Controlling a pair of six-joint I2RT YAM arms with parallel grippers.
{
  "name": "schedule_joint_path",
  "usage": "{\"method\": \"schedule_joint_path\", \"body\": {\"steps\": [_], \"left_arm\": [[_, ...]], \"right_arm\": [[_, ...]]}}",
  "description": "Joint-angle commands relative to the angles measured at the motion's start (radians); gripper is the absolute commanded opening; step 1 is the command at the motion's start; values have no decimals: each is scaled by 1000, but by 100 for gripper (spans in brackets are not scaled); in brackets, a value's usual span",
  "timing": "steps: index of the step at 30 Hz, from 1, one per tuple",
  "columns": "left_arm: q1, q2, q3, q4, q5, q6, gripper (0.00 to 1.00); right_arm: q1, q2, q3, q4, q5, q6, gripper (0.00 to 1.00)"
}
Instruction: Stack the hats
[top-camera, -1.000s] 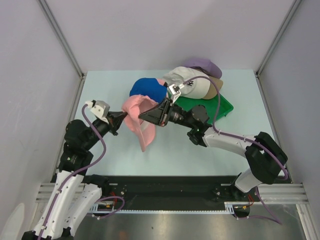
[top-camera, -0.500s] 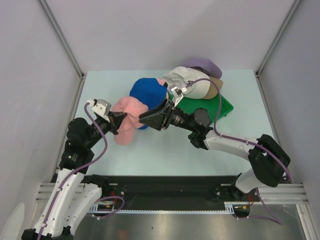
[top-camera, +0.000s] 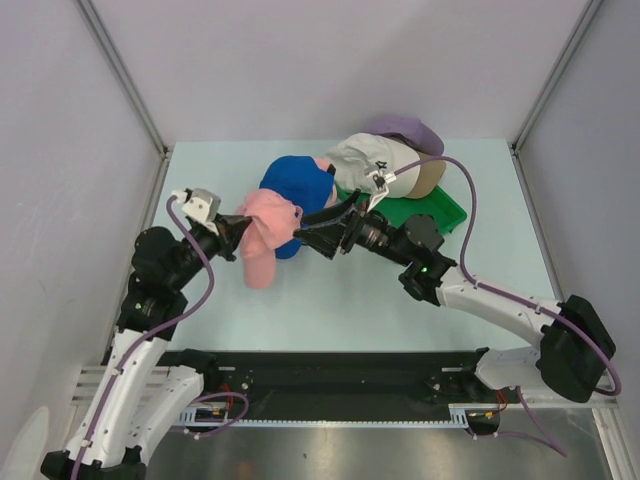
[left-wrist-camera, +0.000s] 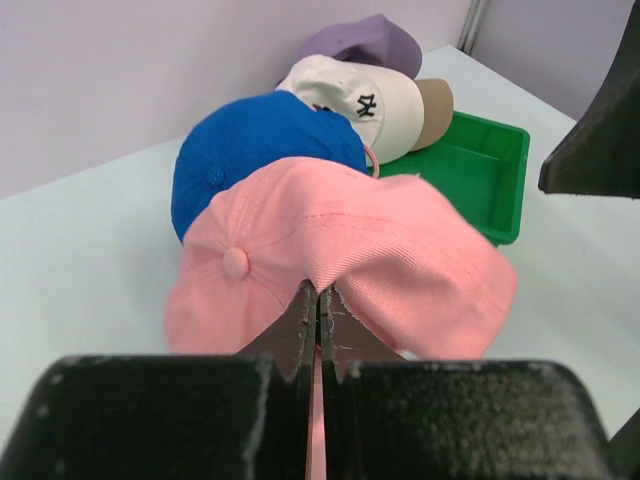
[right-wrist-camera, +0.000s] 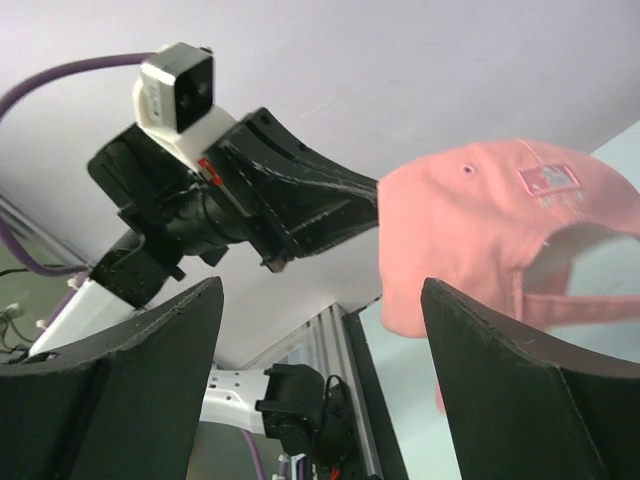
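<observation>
My left gripper (top-camera: 240, 228) (left-wrist-camera: 318, 292) is shut on the edge of the pink hat (top-camera: 266, 236) (left-wrist-camera: 345, 250), which hangs from it well above the table. The blue hat (top-camera: 298, 184) (left-wrist-camera: 258, 140) lies right behind the pink one. Further back sit the white hat (top-camera: 372, 163) (left-wrist-camera: 345, 100), the tan hat (top-camera: 432, 180) (left-wrist-camera: 436, 100) and the lavender hat (top-camera: 405, 130) (left-wrist-camera: 366, 45), piled together. My right gripper (top-camera: 312, 232) (right-wrist-camera: 322, 290) stands open beside the pink hat (right-wrist-camera: 480, 225), nothing between its fingers.
A green tray (top-camera: 425, 212) (left-wrist-camera: 470, 165) lies under the white and tan hats at the back right. Side walls close the table in on the left and right. The right arm stretches across the table's middle toward the left arm.
My right gripper has let go of the pink hat, opened wide and drawn back a little. The left gripper kept its hold, and the pink hat now hangs lower beside the blue one.
</observation>
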Motion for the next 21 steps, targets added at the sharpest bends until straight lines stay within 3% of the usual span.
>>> {"method": "schedule_joint_path", "body": {"steps": [1, 8, 21], "left_arm": [[5, 18, 94, 57, -9, 8, 0], [3, 45, 154, 64, -50, -58, 0], [3, 91, 307, 45, -162, -354, 0]], "right_arm": [[0, -47, -21, -74, 69, -42, 87], [118, -51, -37, -144, 229, -145, 89], [317, 38, -60, -49, 436, -324, 92]]}}
